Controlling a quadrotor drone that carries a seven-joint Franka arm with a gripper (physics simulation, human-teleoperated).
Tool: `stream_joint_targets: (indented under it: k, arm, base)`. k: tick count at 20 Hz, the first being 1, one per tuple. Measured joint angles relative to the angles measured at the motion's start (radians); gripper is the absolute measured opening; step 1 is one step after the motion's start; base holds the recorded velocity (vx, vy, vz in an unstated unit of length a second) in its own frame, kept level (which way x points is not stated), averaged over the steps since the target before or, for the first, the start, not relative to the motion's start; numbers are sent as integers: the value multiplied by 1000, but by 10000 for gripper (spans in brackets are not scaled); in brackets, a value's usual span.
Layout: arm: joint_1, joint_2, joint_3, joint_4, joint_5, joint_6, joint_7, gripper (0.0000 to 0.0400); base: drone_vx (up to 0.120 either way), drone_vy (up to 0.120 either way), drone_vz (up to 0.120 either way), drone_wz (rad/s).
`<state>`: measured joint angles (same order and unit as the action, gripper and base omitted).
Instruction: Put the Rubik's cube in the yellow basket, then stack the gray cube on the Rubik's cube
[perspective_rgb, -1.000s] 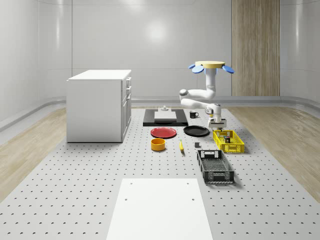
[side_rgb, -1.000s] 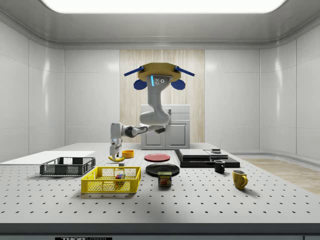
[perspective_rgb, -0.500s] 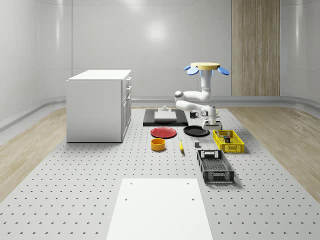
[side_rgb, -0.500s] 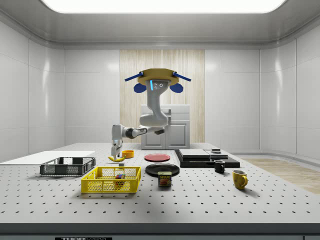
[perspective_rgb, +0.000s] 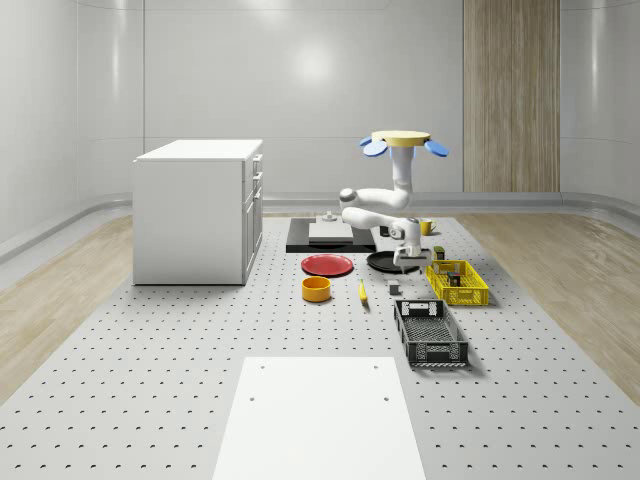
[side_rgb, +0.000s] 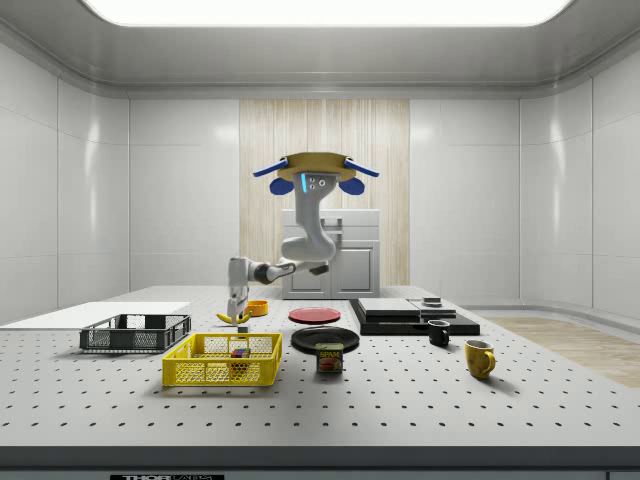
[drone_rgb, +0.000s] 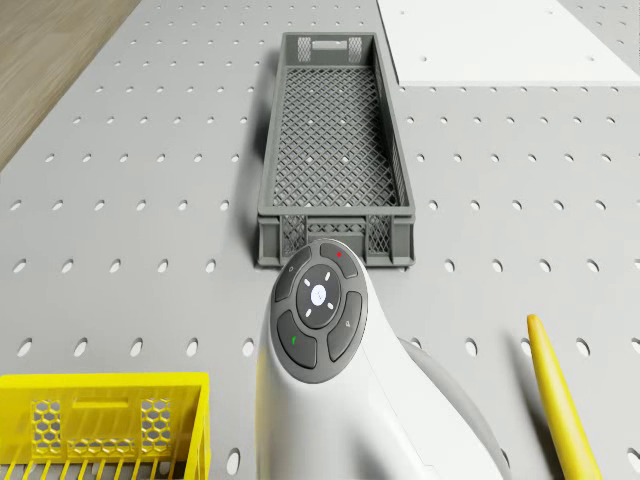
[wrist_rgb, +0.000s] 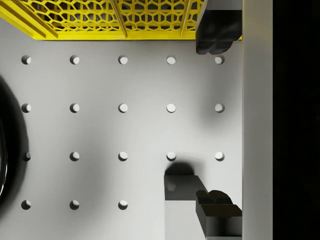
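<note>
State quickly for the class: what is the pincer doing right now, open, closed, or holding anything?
Pincer: open and holding nothing, fingers apart above the table, beside the gray cube.

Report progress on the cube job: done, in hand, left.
Done: the multicoloured Rubik's cube sits inside the yellow mesh basket. In hand: the arm hovers over the perforated table beside the basket, its open, empty gripper beside the small gray cube on the table. Left: grasp that cube and stack it on the Rubik's cube.
</note>
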<state>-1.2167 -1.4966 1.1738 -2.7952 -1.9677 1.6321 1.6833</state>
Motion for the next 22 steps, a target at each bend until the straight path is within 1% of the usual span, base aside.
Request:
stream_joint_targets:
  k: [4,6,14,19,22]
  arm:
    - [0,1,0,0,0,-1,0,400]
    - [1,2,0,0,-1,-2,-1,400]
    - [2,4,0,0,-2,-3,-1,400]
    - [1,5,-4,1,-6,-3,-2,400]
    - [-3,6,-28,11,-28,8,-2,400]
  base:
    - [0,-120,0,0]
    - [0,-120,-120,0]
    - [0,-120,0,0]
    - [0,-16,0,0]
    - [0,0,0,0]
